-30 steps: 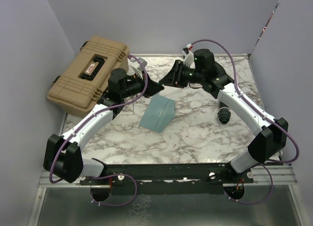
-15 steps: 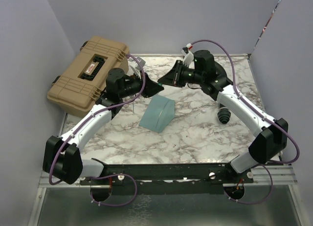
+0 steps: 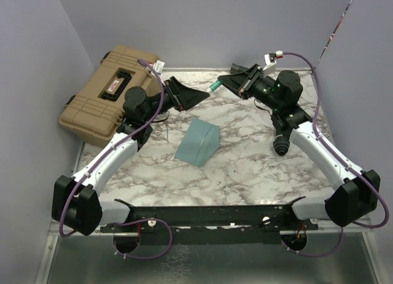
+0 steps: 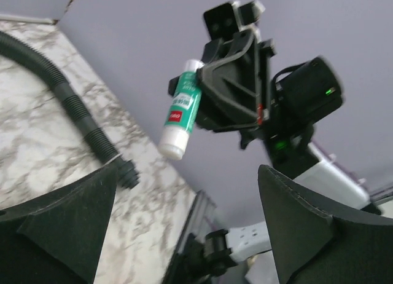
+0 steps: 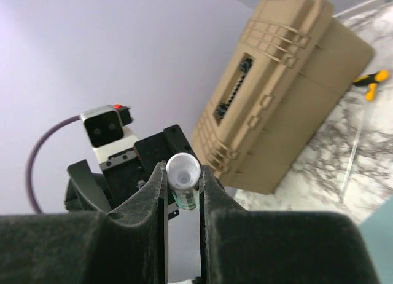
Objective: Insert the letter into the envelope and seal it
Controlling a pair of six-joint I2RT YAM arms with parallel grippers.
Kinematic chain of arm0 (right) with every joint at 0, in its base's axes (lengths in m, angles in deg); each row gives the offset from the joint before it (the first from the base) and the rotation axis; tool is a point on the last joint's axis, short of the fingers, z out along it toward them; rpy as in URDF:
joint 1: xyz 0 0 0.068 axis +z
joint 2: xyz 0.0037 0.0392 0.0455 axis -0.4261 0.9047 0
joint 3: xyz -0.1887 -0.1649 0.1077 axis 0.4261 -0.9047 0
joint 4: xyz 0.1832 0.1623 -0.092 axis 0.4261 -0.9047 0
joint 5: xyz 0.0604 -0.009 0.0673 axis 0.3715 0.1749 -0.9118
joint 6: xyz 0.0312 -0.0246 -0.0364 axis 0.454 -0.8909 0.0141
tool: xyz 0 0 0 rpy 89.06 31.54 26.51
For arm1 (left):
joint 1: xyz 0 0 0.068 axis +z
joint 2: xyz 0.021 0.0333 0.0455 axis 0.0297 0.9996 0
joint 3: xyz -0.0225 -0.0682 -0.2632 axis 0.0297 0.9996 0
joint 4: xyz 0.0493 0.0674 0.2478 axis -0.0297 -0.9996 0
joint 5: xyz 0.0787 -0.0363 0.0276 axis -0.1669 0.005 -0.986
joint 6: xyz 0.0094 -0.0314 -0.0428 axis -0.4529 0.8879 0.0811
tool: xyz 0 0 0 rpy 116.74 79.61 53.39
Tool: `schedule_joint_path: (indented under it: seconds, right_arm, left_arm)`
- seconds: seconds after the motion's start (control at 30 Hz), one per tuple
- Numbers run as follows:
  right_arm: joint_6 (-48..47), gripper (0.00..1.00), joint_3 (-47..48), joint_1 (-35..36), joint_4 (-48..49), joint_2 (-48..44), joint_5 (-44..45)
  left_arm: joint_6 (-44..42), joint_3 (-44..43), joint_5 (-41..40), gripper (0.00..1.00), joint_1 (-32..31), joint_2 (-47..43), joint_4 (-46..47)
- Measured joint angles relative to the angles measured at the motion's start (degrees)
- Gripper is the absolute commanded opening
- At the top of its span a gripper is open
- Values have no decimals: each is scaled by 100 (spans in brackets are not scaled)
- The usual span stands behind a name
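Far left, back of the marble table [image 3: 245, 167]: tan hard case [image 3: 116, 93], lid closed, sitting askew against the wall. The right wrist view shows its ribbed side and latches [image 5: 276, 93].

Left gripper [image 3: 195, 98] is raised above the table beside the case and points right. Its fingers are spread wide with nothing between them [image 4: 190, 235].

Thin-shafted tool [image 3: 166, 131] lies on the marble under the left arm; an orange-yellow handle shows in the right wrist view [image 5: 373, 82].

Centre: the envelope [image 3: 198, 142], teal, lies on the marble at a slant, apart from both grippers. Its far end looks slightly humped. Cannot tell how the flap stands.

Above and behind the envelope: glue stick [image 3: 214, 86], a green-and-white tube, is in the air near the left gripper's tip. The left wrist view shows a gap between them [image 4: 182, 112].

Right gripper [image 3: 224, 84] is pinched narrow on the glue stick, fingers pressing either side of the tube [image 5: 182, 198]. It points left, facing the left gripper.

Right side: black ribbed hose [image 3: 281, 144] lies on the marble, partly under the right arm.
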Motion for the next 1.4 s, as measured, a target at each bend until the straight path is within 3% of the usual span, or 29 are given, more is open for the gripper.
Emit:
schedule_joint_path:
  seconds: [0.2,0.33,0.43,0.63,0.9,1.23,1.33,1.4]
  right_arm:
    - [584,1,-138,2,739,33,-146]
    - [831,1,-149,2,1141,149,-323]
    - [1001,1,-214,2,1401,236,-433]
    - [1158,0,-304,4,1556,323,-557]
    - [1204,1,-334,2,1609,326,-636]
    - [1182,2,-457,2,1545,323,-656]
    - [1147,6,-457,2,1537,323,-649]
    - [1130,17,-457,2,1532,323,-643]
  left_arm:
    - [1499,31,-208,93,-17,107,1054]
    - [2214,162,-435,77,-107,188,1394]
    - [2551,273,-592,57,-192,273,1563]
    - [2830,420,-813,35,-243,372,1720]
    - [2946,507,-914,32,-240,452,1974]
    - [2990,557,-1003,13,-240,570,2109]
    - [3014,557,-1003,6,-240,584,2133]
    - [3038,557,-1001,1,-240,597,2142]
